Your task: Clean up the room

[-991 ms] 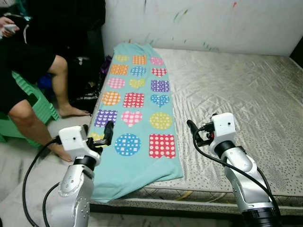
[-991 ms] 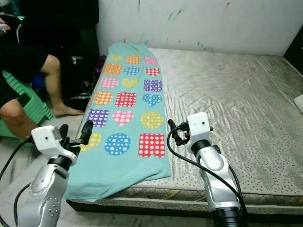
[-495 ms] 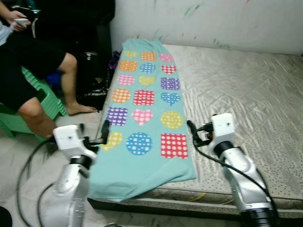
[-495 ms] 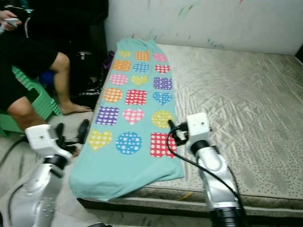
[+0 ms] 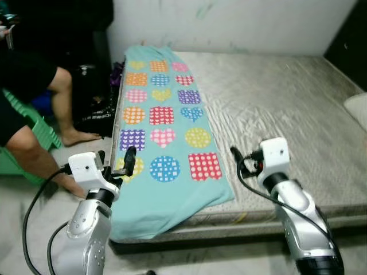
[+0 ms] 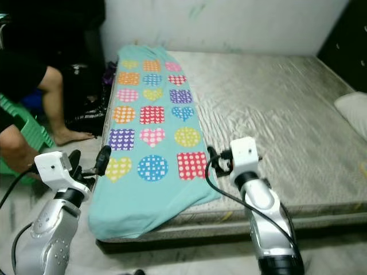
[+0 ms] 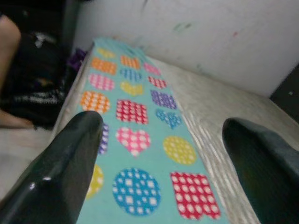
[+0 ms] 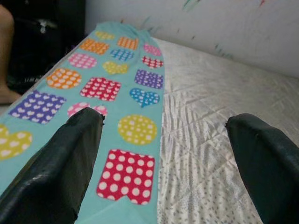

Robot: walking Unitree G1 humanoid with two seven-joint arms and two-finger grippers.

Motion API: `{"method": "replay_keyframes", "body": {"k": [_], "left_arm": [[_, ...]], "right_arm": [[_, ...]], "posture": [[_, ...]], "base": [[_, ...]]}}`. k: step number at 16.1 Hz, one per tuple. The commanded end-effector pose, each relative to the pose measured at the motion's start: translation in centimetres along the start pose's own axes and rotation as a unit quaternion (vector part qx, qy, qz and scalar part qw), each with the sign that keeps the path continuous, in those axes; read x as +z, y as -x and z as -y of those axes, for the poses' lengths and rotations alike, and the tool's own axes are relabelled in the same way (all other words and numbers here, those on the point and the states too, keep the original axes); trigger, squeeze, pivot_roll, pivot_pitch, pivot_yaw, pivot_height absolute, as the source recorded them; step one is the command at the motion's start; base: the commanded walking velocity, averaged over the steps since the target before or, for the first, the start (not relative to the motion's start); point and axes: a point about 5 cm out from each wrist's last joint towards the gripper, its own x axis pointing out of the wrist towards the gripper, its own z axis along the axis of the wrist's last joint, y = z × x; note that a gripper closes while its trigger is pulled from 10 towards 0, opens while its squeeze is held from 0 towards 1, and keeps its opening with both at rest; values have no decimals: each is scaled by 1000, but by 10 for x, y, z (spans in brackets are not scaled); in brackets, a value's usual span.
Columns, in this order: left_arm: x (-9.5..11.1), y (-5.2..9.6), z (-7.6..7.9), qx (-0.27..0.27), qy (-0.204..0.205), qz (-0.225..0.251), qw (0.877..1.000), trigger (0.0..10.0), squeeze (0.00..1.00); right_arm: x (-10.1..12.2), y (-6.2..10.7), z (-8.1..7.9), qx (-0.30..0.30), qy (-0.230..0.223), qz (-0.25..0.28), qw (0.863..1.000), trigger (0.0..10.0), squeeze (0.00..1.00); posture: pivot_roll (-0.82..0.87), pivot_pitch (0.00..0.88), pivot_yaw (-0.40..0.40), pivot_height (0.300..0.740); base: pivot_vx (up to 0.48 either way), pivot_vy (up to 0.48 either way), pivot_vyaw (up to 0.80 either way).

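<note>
Your left gripper point(image 7: 159, 154) and right gripper point(image 8: 163, 154) are both open, the left above the blanket point(image 5: 166, 137) along the mattress's point(image 5: 287, 114) left edge, the right above the bare mattress just right of it, maybe not touching.

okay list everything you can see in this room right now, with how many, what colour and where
Blanket: one, teal with coloured dotted shapes, along the mattress's left edge, near end hanging over.
Mattress: one, beige, against the wall.
Pillow: one, white, far right edge of the mattress.
Stool: one, green, on the floor at left.
Person: one, in black, seated at left, bare foot on the floor.
Left tool: black fingers, open, by the blanket's left edge.
Right tool: black fingers, open, over the mattress just right of the blanket.
</note>
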Motion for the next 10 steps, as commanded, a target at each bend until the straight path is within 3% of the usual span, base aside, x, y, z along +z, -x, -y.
{"method": "replay_keyframes", "body": {"k": [1, 9, 10], "left_arm": [[2, 1, -1, 1, -5, 3, 1000, 10000, 0], [4, 0, -1, 3, -2, 5, 1000, 10000, 0], [4, 0, -2, 3, -3, 4, 1000, 10000, 0]], "right_arm": [[-4, 2, -1, -1, -4, -9, 1000, 10000, 0], [-5, 2, -2, -2, -5, -11, 1000, 10000, 0], [-5, 1, -2, -1, -6, -11, 1000, 10000, 0]], "posture": [[-95, 112, -30, 740], [-90, 107, -27, 740], [-89, 108, -27, 740]], "base": [[0, 0, 0], [0, 0, 0], [0, 480, 0]]}}
